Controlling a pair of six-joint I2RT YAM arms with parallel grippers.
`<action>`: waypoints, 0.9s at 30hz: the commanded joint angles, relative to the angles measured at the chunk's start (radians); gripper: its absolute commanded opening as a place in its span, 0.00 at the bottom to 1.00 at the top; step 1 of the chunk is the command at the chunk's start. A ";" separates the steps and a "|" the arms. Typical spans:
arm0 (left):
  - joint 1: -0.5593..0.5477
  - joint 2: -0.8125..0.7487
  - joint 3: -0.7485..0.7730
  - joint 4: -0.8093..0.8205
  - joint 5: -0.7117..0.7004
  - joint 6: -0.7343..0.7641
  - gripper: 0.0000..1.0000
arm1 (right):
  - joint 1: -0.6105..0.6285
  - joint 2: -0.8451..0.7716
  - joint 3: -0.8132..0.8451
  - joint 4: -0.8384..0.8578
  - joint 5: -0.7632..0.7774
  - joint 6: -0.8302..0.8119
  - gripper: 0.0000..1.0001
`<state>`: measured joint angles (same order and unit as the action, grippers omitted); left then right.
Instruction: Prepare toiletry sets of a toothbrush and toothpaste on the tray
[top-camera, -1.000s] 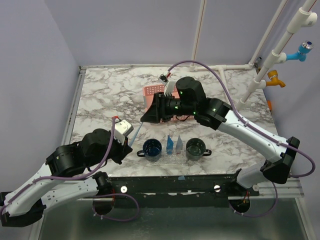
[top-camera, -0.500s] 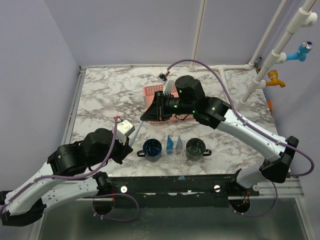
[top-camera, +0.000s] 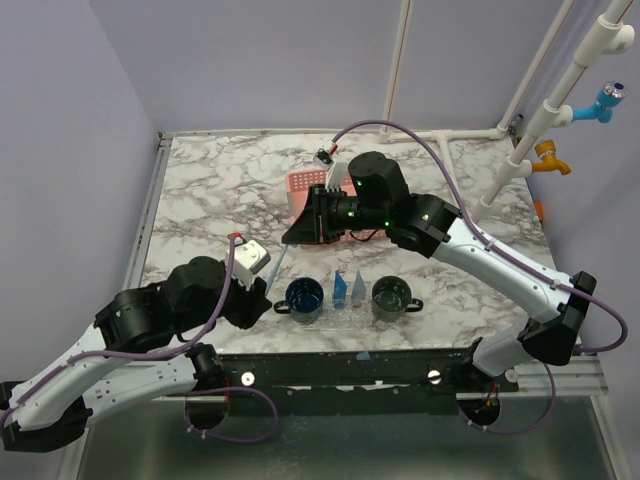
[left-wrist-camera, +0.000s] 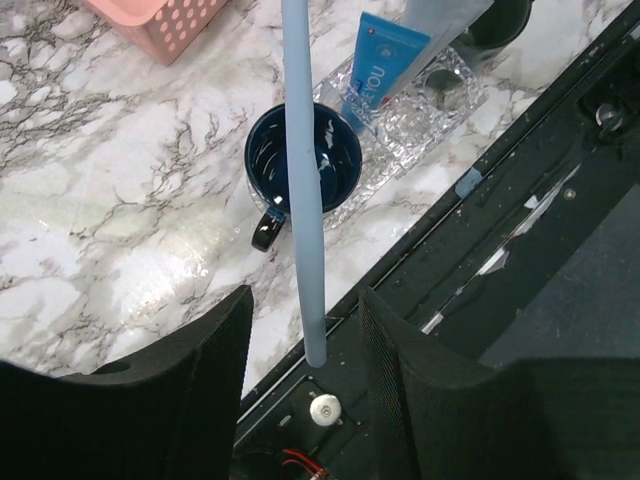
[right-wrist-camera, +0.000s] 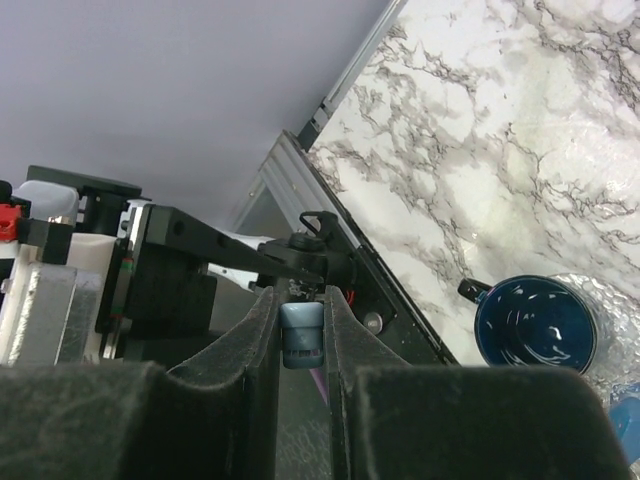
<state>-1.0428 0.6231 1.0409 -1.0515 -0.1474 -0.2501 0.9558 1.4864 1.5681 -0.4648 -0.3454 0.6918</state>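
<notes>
The light-blue toothbrush (top-camera: 277, 268) hangs in the air, slanting between my two grippers above the table's front left. My right gripper (top-camera: 292, 236) is shut on its head end (right-wrist-camera: 301, 335), which is pinched between both fingers. My left gripper (top-camera: 257, 296) stands open around the handle (left-wrist-camera: 303, 200), with a gap on each side of it. Below the handle stands the navy mug (left-wrist-camera: 300, 160) on the clear tray (left-wrist-camera: 440, 110). Blue tubes (top-camera: 341, 288) stand between it and the dark green mug (top-camera: 390, 295).
A pink lattice basket (top-camera: 310, 185) sits behind the right gripper in the middle of the marble top. The table's front metal edge (left-wrist-camera: 480, 180) runs just below the tray. White pipes and coloured taps (top-camera: 600, 100) stand at the far right.
My right gripper has shut on the toothbrush head. My left gripper has opened and let go of the handle. Both arms have barely shifted.
</notes>
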 joint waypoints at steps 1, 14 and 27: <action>-0.005 -0.020 0.024 0.061 0.047 0.003 0.53 | 0.003 -0.034 -0.001 -0.033 0.005 -0.035 0.00; -0.004 -0.005 -0.008 0.251 0.195 -0.047 0.64 | 0.005 -0.185 -0.131 -0.095 0.036 -0.143 0.00; -0.003 0.001 0.003 0.345 0.186 -0.057 0.73 | 0.127 -0.367 -0.198 -0.235 0.299 -0.249 0.00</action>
<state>-1.0428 0.6201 1.0389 -0.7555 0.0200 -0.2966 1.0096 1.1667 1.3804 -0.6300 -0.2047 0.4904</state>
